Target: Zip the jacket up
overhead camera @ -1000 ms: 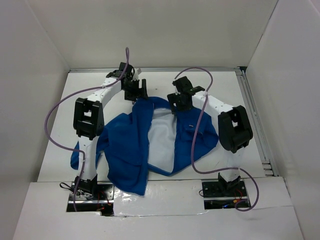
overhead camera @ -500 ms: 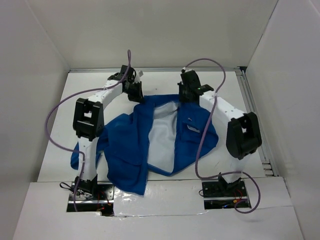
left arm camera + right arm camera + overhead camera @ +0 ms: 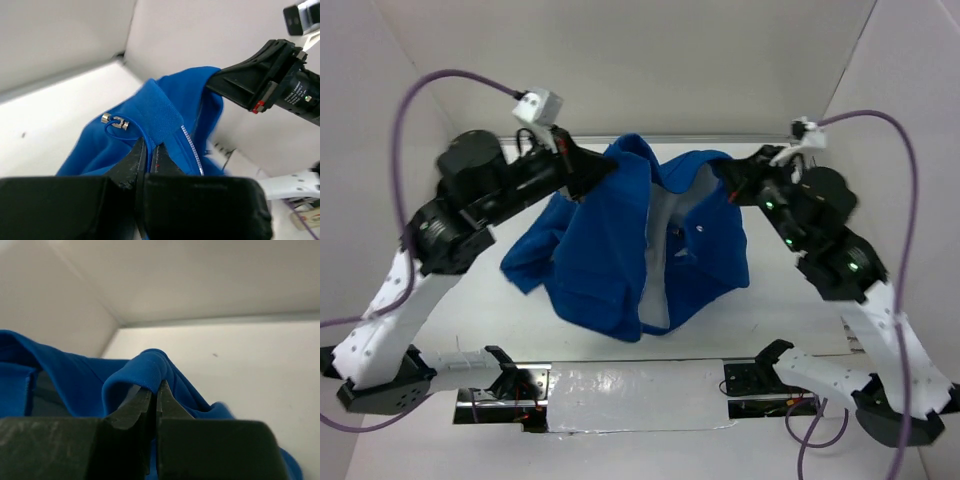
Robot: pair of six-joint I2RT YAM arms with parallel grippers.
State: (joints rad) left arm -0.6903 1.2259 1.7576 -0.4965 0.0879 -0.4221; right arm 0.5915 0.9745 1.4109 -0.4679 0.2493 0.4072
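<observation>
Jacket (image 3: 610, 250) hangs bunched above the counter (image 3: 480, 310), front open, white lining showing between the blue panels. My left pincer (image 3: 148, 150) is clamped tight on blue fabric at the jacket's top edge, just beside its silvery zipper (image 3: 192, 150). My right pincer (image 3: 154, 391) pinches a fold of the jacket's other top edge.

The left gripper (image 3: 148, 148) is seen at the lower centre with its dark fingers pressed together, and a fold of the jacket (image 3: 170, 107) is pinched between them. A short run of silvery zipper teeth (image 3: 192, 150) is shown just right of the fingertips, and a small metal cord stopper (image 3: 114, 120) on a blue loop just left. The white table (image 3: 45, 115) is seen behind, at left. At upper right, the jacket's top edge is clamped by the right gripper (image 3: 222, 81).
</observation>
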